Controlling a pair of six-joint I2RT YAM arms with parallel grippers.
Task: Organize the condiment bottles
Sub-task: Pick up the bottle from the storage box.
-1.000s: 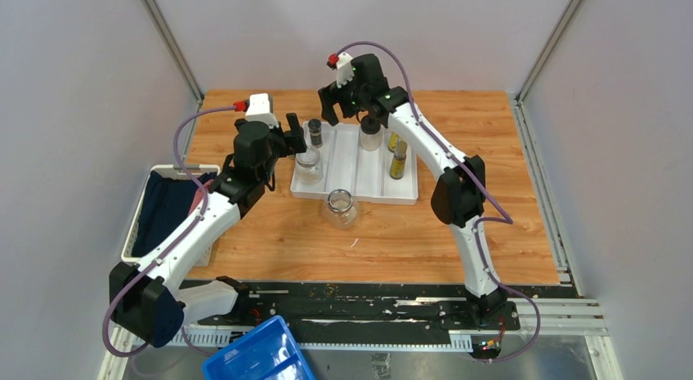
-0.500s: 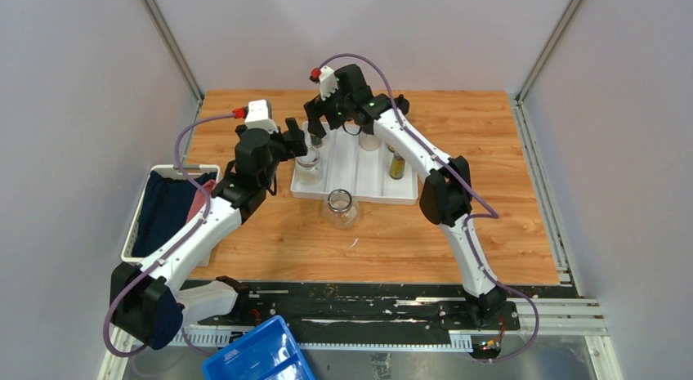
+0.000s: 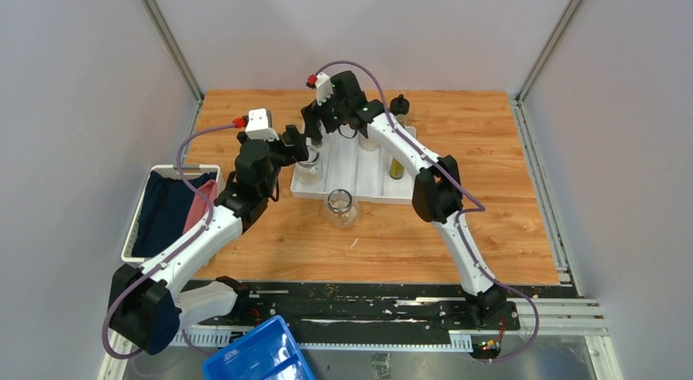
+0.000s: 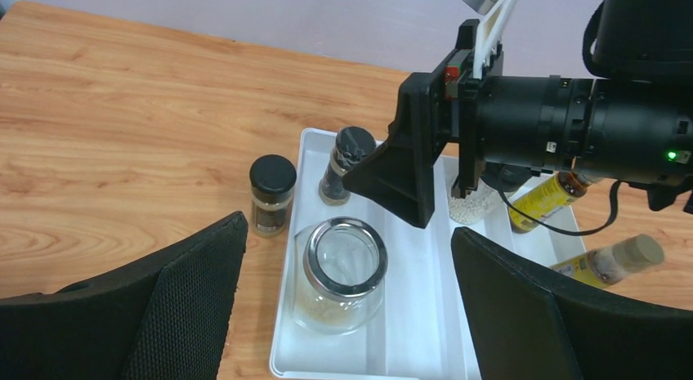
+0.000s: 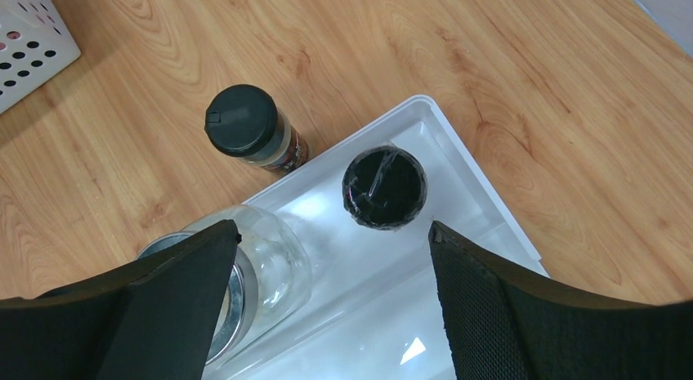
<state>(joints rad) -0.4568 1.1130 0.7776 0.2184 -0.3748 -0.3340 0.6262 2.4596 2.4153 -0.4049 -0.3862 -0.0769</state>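
A white divided tray [image 3: 357, 186] holds a clear glass jar [image 3: 309, 165] in its left compartment. My left gripper [image 3: 297, 140] is open high up, to the left of that jar [image 4: 343, 270]. My right gripper [image 3: 315, 123] is open above a tiny black-capped shaker [image 5: 384, 186] at the tray's far left corner. A second shaker [image 5: 245, 127] stands on the wood beside the tray. A round bottle of white grains [image 4: 474, 202] and two oil bottles [image 4: 546, 198] [image 4: 609, 261] are in the tray. Another jar [image 3: 340, 207] stands in front of the tray. A round black-capped bottle [image 3: 400, 106] stands behind it.
A white perforated basket [image 3: 136, 225] with dark cloth sits at the table's left edge. A blue bin [image 3: 257, 357] lies below the arm bases. The two grippers are close together over the tray's left end, the right one [image 4: 409, 172] just beyond the left.
My right gripper has swung left, from behind the tray's left part to over the shaker at the left corner. The left gripper has barely moved.
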